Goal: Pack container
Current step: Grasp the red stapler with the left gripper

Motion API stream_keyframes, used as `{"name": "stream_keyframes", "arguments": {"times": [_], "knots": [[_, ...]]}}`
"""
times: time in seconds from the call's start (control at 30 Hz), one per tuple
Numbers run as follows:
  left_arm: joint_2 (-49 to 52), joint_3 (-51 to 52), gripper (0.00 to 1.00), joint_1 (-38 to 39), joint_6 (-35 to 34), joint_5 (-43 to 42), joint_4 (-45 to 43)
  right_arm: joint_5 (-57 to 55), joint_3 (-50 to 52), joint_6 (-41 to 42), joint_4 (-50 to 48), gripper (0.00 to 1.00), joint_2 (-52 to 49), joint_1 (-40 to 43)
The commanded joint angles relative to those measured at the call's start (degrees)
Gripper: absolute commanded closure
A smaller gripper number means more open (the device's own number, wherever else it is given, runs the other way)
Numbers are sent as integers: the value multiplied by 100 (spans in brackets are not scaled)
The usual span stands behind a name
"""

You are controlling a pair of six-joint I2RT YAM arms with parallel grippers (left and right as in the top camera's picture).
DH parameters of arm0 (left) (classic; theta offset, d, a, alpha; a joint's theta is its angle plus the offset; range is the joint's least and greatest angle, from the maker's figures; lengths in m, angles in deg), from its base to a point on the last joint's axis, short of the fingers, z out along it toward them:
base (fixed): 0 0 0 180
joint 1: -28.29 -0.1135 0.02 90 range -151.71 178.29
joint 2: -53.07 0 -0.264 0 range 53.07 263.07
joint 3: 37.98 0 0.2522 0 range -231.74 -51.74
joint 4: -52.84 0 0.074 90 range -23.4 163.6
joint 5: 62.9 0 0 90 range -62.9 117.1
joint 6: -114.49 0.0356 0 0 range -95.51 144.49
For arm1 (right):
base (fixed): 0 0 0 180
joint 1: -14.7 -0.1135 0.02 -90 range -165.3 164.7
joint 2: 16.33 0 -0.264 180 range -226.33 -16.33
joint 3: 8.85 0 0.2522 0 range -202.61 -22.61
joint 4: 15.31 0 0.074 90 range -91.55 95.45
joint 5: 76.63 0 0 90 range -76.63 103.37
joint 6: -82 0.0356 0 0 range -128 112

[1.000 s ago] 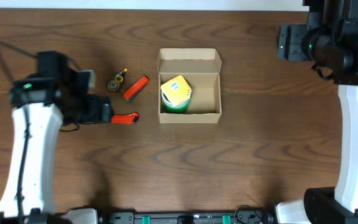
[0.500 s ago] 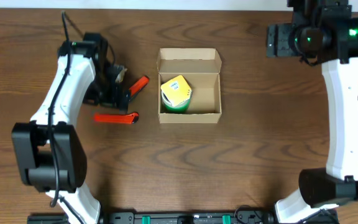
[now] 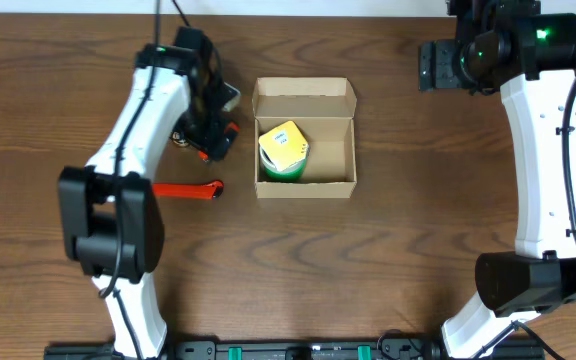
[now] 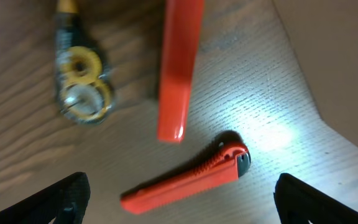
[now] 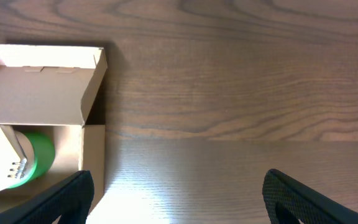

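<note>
Left gripper (image 4: 182, 208) has swung up over the orange cutter (image 4: 185, 179), box (image 3: 305, 98) just beside its fingers (image 4: 67, 198). It and the right gripper (image 5: 179, 208) are both wide open, empty.

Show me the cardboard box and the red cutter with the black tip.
cardboard box (image 3: 333, 152), overhead view, bare floor inside.
red cutter (image 3: 187, 189), overhead view, middle of its handle.

Dark wood-grain table (image 3: 388, 270), a few bits on it
Brown cardboard box (image 3: 304, 98) sits mid-table, flap open; left of it there's a red utility knife (image 4: 185, 177), a red-orange stick (image 4: 179, 68) and a small yellow-and-metal gadget (image 4: 82, 87), close together but not touching
</note>
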Motion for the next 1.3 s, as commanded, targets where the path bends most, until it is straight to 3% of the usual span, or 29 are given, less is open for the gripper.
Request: {"name": "stream_keyframes", "arguments": {"times": [0.0,0.33,0.7,1.0,1.17,1.27], "knots": [[310,-76,4,122,188,254,-11,-22,-4,-7,-13,11,-33,70],[588,-76,3,144,177,317,-306,-22,-4,103,-57,1,-188,752],[820,-74,1,175,90,302,-623,-166,-4,107,-98,1,-562,1786],[1145,-74,0,175,2,297,-695,-105,-4,254,-109,1,-599,2135],[1303,-74,14,177,-96,280,-691,-105,-4,256,-105,1,-599,2179],[1331,-74,33,175,-201,282,-721,-105,-4,256,-131,1,-599,2177]]}}
